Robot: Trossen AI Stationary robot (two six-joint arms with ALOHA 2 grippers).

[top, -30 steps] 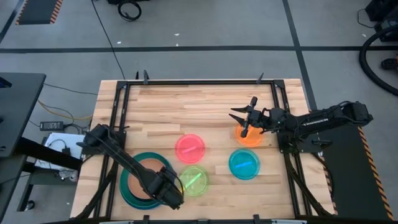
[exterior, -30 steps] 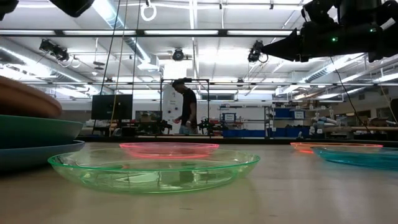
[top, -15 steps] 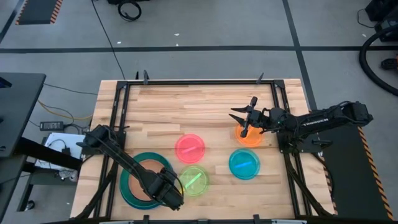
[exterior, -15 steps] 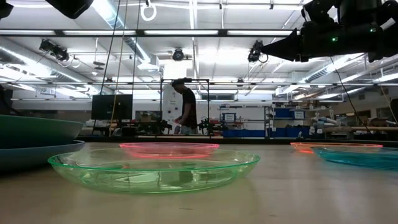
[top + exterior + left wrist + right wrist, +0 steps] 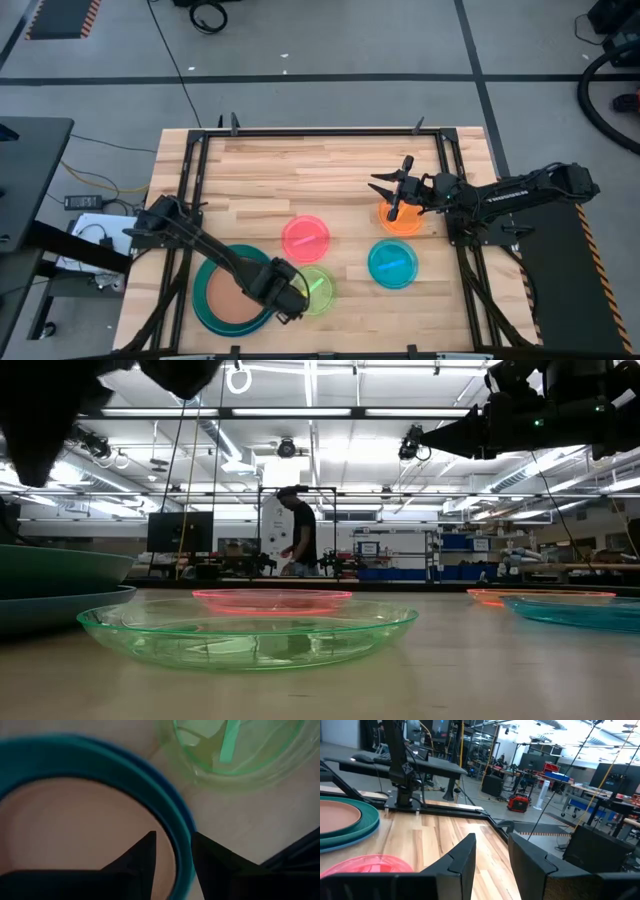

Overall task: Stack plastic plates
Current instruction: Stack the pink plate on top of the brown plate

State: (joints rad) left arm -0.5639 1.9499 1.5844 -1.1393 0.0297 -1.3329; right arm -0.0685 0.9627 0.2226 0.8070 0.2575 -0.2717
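I have the left gripper [image 5: 292, 298] low over the near-left part of the worktop [image 5: 300, 170], at the seam where the stack of plates [image 5: 232, 296] meets the green plate [image 5: 316, 290]. In the left wrist view its jaws stand slightly spread with nothing between them, the fingers [image 5: 140, 857] hanging over the salmon plate [image 5: 75, 830] and the blue-teal rim [image 5: 170, 820] that rings it. The stack reads, from above, as a salmon plate nested inside teal and blue ones; in the low view it shows as stacked dark rims [image 5: 60, 585] at the left edge. The green plate lies just beside the stack on its right, flat on the wood, and fills the foreground of the low view. The pink plate [image 5: 305, 237] sits just behind the green one, near the middle of the worktop. The cyan plate [image 5: 392, 264] lies to the right, well apart from the green, with the orange plate [image 5: 402, 217] behind it. The right gripper [image 5: 386, 190] hovers above the orange plate's far-left edge, jaws spread and empty; the right wrist view looks across the wood past its fingers [image 5: 462, 860] toward the stack. A person [image 5: 297, 532] stands in the room behind the worktop.
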